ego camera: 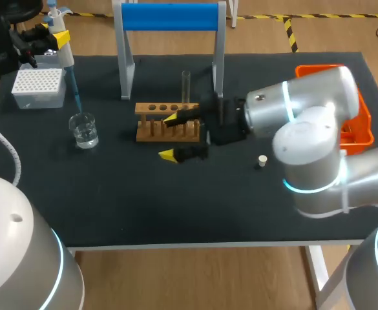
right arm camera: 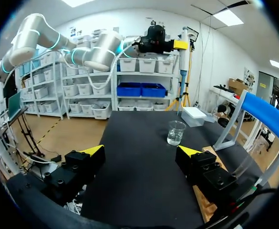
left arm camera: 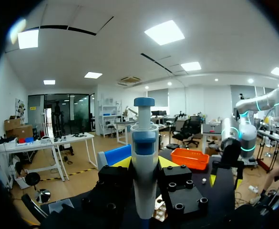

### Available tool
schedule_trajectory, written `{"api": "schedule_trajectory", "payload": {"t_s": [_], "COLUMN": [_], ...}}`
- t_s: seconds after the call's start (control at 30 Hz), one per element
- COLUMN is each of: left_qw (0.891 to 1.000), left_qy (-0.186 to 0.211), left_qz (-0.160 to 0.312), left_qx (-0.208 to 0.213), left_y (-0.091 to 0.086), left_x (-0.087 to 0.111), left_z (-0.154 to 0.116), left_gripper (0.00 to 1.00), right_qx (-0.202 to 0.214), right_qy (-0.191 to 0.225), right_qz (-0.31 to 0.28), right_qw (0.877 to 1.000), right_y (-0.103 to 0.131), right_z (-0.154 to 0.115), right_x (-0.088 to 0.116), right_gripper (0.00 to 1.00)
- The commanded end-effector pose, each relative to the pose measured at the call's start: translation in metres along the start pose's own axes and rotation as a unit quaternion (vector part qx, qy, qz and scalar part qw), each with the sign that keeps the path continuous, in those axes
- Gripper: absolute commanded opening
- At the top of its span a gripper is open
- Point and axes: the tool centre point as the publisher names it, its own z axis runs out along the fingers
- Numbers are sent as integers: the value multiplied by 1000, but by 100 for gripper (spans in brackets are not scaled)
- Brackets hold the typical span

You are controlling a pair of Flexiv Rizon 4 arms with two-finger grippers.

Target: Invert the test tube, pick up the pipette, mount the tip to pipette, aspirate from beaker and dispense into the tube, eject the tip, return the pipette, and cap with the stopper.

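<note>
1. Head view, upper left: holding pipette point(ego camera: 66, 59) clamped in left gripper point(ego camera: 54, 37), tip just over beaker point(ego camera: 84, 130).
2. Lower vertically, centring tip in water.
3. Leave right gripper point(ego camera: 170, 136), wide open and empty, centre frame, beside test tube point(ego camera: 186, 87).

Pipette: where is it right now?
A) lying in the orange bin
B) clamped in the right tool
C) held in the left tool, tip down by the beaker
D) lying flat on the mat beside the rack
C: the pipette is clamped upright in the left tool, its tip pointing down at the beaker, while the right tool is open and empty.
</note>
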Motion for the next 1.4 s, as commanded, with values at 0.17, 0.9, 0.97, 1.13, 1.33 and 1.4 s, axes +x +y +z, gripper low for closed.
{"api": "schedule_trajectory", "payload": {"t_s": [0.17, 0.9, 0.97, 1.13, 1.33, 1.4], "left_qw": [1000, 1000, 1000, 1000, 1000, 1000], "left_qy": [-2, -2, -2, -2, -2, -2], "left_qz": [1, 1, 1, 1, 1, 1], "left_qx": [1, 1, 1, 1, 1, 1], "left_y": [0, 0, 0, 0, 0, 0], "left_x": [1, 1, 1, 1, 1, 1], "left_z": [0, 0, 0, 0, 0, 0], "left_gripper": [0, 0, 0, 0, 0, 0], "right_qx": [34, 66, 63, 61, 62, 61], "right_qy": [-51, -135, -141, -149, -154, -155], "right_qz": [7, 20, 24, 26, 27, 30], "right_qw": [998, 988, 988, 987, 986, 986], "right_y": [10, 6, 6, 8, 8, 8], "right_z": [53, 98, 100, 103, 104, 105], "right_x": [-4, -35, -39, -46, -48, -49], "right_gripper": [100, 100, 100, 100, 100, 100]}}
